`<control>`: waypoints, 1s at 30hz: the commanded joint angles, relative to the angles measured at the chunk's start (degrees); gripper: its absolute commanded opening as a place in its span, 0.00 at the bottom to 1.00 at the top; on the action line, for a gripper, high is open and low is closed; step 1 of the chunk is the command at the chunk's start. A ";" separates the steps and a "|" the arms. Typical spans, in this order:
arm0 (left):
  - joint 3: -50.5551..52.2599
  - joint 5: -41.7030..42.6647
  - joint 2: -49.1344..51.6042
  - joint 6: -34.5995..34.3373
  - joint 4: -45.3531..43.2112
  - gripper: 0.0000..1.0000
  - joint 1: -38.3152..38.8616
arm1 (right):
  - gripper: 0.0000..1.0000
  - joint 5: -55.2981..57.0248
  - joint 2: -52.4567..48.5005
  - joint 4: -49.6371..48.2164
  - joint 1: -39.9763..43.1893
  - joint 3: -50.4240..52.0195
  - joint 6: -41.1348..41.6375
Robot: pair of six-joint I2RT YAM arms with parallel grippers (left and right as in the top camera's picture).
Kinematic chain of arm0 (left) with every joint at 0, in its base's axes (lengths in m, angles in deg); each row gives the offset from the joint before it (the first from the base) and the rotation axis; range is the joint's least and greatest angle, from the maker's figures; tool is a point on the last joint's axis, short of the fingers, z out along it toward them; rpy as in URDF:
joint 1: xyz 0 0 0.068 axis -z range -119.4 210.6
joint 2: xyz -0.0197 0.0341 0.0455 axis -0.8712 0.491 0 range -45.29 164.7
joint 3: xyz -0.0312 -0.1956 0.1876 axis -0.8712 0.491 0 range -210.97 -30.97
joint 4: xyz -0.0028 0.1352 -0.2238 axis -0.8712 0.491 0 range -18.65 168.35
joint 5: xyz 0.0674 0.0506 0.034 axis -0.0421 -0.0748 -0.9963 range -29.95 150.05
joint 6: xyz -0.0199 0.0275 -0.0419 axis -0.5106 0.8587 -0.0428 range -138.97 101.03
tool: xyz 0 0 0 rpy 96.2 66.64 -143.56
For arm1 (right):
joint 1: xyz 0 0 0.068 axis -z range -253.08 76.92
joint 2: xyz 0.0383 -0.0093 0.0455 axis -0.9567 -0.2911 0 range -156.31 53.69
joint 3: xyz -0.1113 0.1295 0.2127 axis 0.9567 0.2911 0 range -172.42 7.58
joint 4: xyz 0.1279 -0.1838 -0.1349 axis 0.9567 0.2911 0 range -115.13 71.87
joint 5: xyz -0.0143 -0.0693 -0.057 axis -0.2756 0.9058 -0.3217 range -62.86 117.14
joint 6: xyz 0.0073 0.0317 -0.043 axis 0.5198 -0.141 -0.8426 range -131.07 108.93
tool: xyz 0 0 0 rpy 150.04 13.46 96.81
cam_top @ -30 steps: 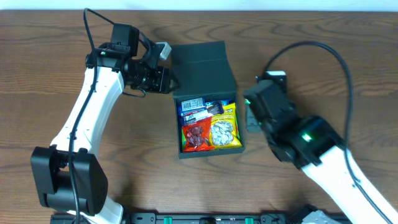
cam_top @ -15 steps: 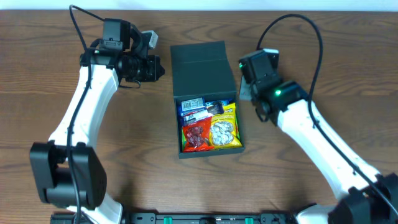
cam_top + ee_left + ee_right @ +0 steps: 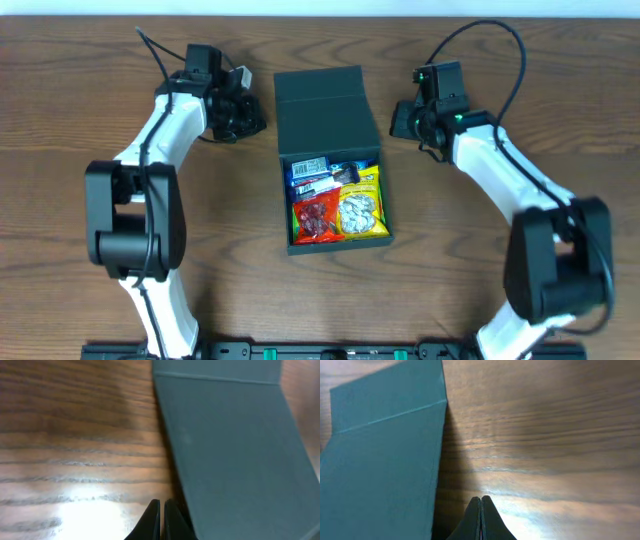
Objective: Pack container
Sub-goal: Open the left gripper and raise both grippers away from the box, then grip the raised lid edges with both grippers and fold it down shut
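The dark teal-green container (image 3: pixel 330 120) lies open in the middle of the table, its flap lid folded back toward the far edge. Several snack packets (image 3: pixel 338 200) fill its near half. My left gripper (image 3: pixel 258 112) is shut and empty, just left of the lid; the left wrist view shows its closed fingertips (image 3: pixel 161 510) beside the lid (image 3: pixel 235 455). My right gripper (image 3: pixel 397 122) is shut and empty, just right of the lid; the right wrist view shows its closed fingertips (image 3: pixel 481 505) beside the lid (image 3: pixel 380 460).
The wooden table (image 3: pixel 100 220) spreads around the container. Black cables (image 3: pixel 505 50) loop from both arms near the far edge. A black rail (image 3: pixel 320 350) runs along the front edge.
Both arms have come down closer to the table. The left gripper has moved off the lid's left edge. The right gripper has moved from the container's near right side to beside the lid.
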 commanded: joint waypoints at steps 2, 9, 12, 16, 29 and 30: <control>-1.18 2.32 2.82 -3.54 -1.66 0.06 -0.68 | 0.02 -10.73 -4.90 -3.54 1.40 -0.87 -0.96; -4.52 4.11 6.32 -5.66 -1.31 0.06 -1.36 | 0.02 -14.67 -10.01 -9.75 1.62 -0.92 2.49; -6.58 5.55 8.04 -6.16 -0.55 0.06 -1.36 | 0.02 -15.54 -10.78 -10.99 1.62 -0.92 3.50; -8.28 8.24 9.77 -7.69 -0.04 0.06 -1.36 | 0.02 -15.54 -11.13 -11.02 1.66 -0.94 4.70; -8.33 8.66 10.99 -8.79 3.08 0.06 -0.81 | 0.02 -16.50 -11.15 -10.99 1.66 -0.94 6.16; -8.33 9.09 10.99 -8.79 2.78 0.06 -0.50 | 0.02 -16.61 -11.15 -11.04 1.64 -0.92 6.16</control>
